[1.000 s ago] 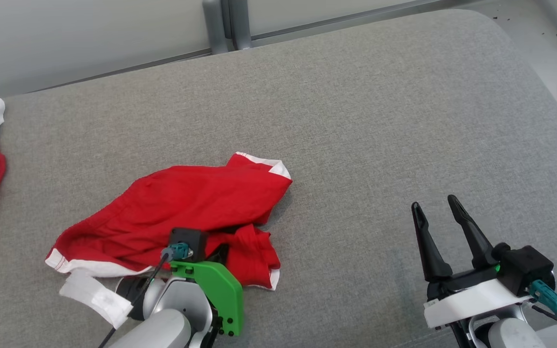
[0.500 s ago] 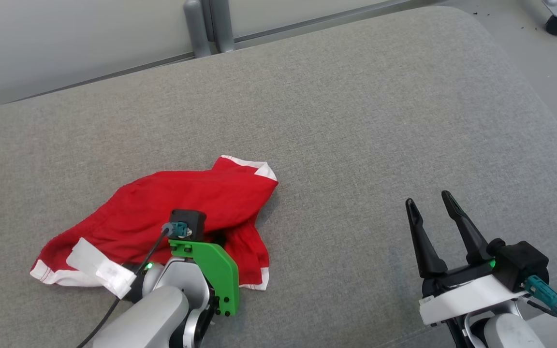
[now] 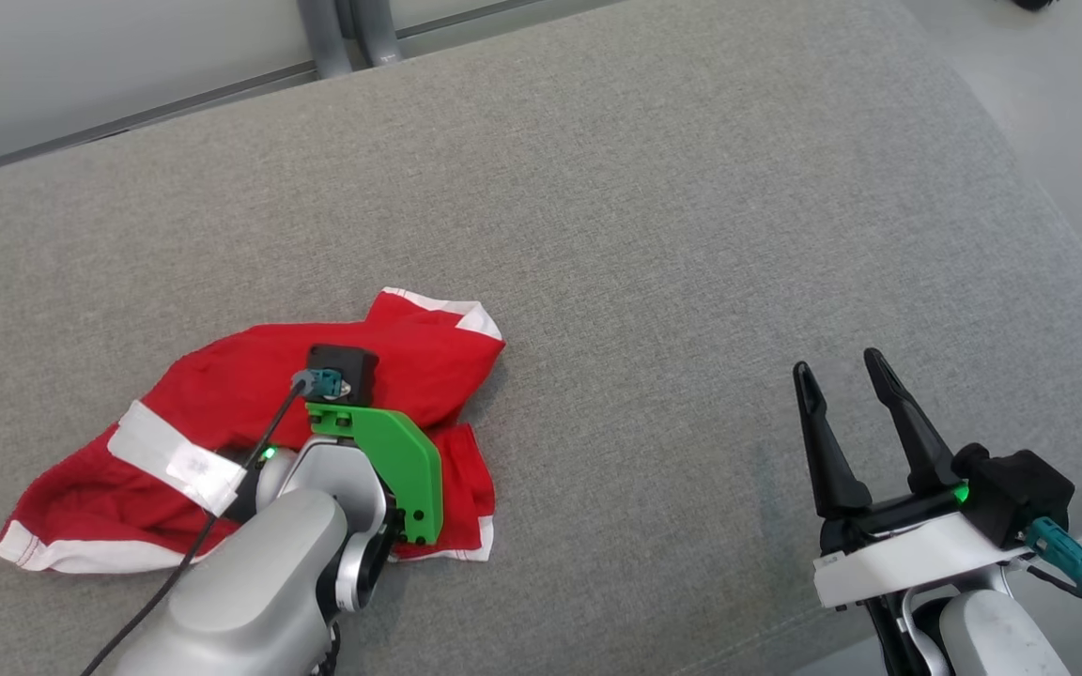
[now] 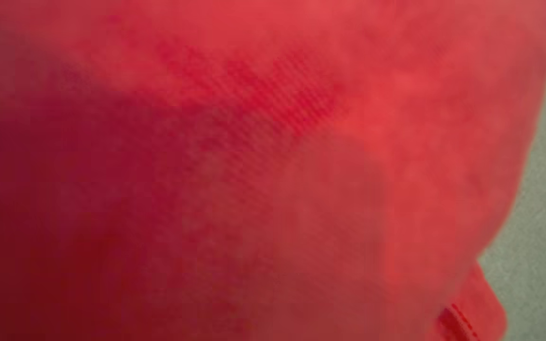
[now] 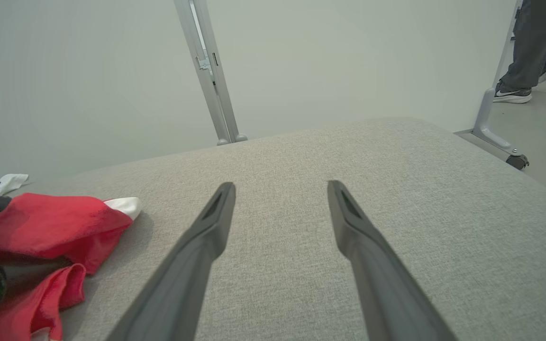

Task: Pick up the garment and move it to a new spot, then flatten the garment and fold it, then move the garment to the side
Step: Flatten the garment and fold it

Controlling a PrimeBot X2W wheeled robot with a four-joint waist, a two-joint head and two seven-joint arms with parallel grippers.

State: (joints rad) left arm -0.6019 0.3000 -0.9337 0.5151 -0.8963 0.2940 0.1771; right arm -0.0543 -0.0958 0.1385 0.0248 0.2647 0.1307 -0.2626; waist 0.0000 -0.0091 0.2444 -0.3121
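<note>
Crumpled white-trimmed red shorts [image 3: 222, 385] lie near-left on the grey woven bench [image 3: 644, 235], the closed left tool [image 3: 342, 374] buried in their folds. The right tool [image 3: 839, 366] stands open, well apart; a metal post [image 5: 209, 76] rises beyond

- Head view: bright, even, diffuse light; no glare on the grey cushion [image 3: 691, 235], weave sharp throughout.
- Red garment [image 3: 428, 366] casts a soft, narrow shadow on the cushion along its right edge.
- Left wrist view: cloth sits too close to the lens, wholly out of focus; left half dark and shaded, right half brighter; faint ribbed pattern near the middle.
- Right wrist view: well lit; pale wall [image 5: 88, 71] uniform, no hot spots.
- Right gripper [image 5: 280, 183]: its fingers [image 5: 192, 270] go soft toward the bottom edge, tips sharper.
- Wide-angle lens tilts the metal post [image 5: 209, 80]; dark shade under the garment's fold at the left edge.
</note>
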